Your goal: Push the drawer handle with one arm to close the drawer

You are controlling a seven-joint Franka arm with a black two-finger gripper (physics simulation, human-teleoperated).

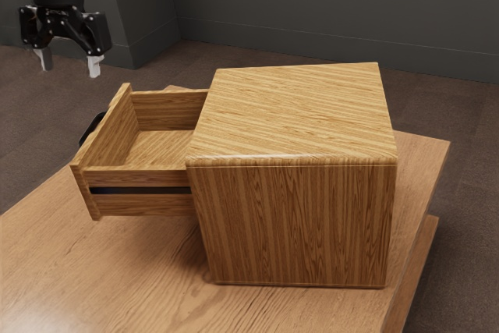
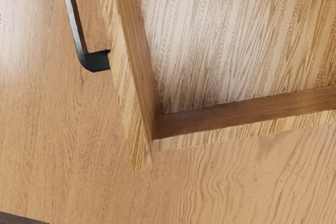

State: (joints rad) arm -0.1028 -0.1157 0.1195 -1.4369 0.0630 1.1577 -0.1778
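Wood grain runs across the table (image 1: 140,271) beneath your pincer (image 1: 70,63), and the drawer (image 1: 140,177) stands out from its box (image 1: 292,193), so there is travel left to push through. Its front panel (image 1: 117,126) is below your pincer, and the black handle (image 2: 74,19) is fixed to that panel's outer face, on the side away from the box. That is why you should work from outside: a push there drives the drawer inward, while one on the panel's inner face would drag it farther out.

Your pincer hangs above the drawer front, well apart from the wood, with its two fingers spread and nothing between them. That height probably gives you room to get beyond the handle before lowering; dropping too soon could catch the panel's top edge or land you inside the drawer. Closing the fingers first may give you a firmer pushing tip, though a push needs no grip.

Beyond the drawer, the box sits squarely on the table and seems broad enough to stay put, but keep your push level and central so the drawer doesn't bind. Farther from your pincer, carpet (image 1: 475,169) and a dark wall (image 1: 327,13) surround the table.
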